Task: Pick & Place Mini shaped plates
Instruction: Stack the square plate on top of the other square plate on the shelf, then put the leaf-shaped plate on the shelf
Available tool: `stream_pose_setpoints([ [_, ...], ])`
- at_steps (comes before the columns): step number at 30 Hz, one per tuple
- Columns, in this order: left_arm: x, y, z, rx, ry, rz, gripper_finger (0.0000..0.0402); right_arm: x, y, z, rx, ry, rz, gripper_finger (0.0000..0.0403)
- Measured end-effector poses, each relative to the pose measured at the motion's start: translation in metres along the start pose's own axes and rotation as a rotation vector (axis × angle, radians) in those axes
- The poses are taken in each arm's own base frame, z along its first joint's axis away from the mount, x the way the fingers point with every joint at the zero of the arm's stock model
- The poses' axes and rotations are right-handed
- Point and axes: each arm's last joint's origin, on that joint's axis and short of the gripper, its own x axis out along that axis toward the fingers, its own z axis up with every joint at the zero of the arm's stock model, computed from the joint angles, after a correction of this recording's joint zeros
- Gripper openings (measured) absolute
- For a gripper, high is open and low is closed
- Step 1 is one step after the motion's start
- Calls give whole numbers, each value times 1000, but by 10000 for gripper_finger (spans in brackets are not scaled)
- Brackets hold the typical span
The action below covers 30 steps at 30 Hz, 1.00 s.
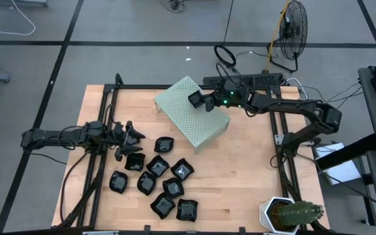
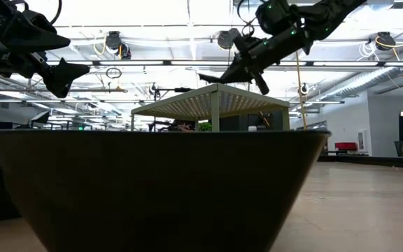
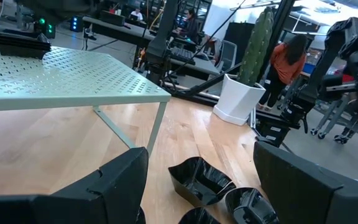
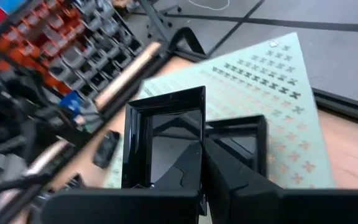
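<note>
Black square plate [image 4: 163,140] pinched by right tool [image 1: 204,102] over green box [image 1: 191,111], for stacking there; left tool [image 1: 128,139] spread above the pile [image 1: 158,183], ready to grab.

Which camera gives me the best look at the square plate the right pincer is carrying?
The right wrist view: the square plate is near the middle of the picture, clamped in the right pincer above the green perforated box. The high view shows it small; the low view only edge-on; the left wrist view shows a dark stack on the box.
</note>
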Motion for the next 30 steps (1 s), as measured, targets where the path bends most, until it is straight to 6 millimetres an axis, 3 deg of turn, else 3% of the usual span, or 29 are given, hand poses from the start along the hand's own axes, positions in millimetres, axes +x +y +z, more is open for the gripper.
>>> stream_pose_setpoints([
  [12, 0, 0, 0, 0, 0, 0, 296, 2, -3, -2, -105, -10, -57, 8],
  [24, 0, 0, 0, 0, 0, 0, 296, 1, 1, 0, -120, -35, -29, 91],
  [30, 0, 0, 0, 0, 0, 0, 296, -27, 27, 8, -247, -26, 168, 109],
])
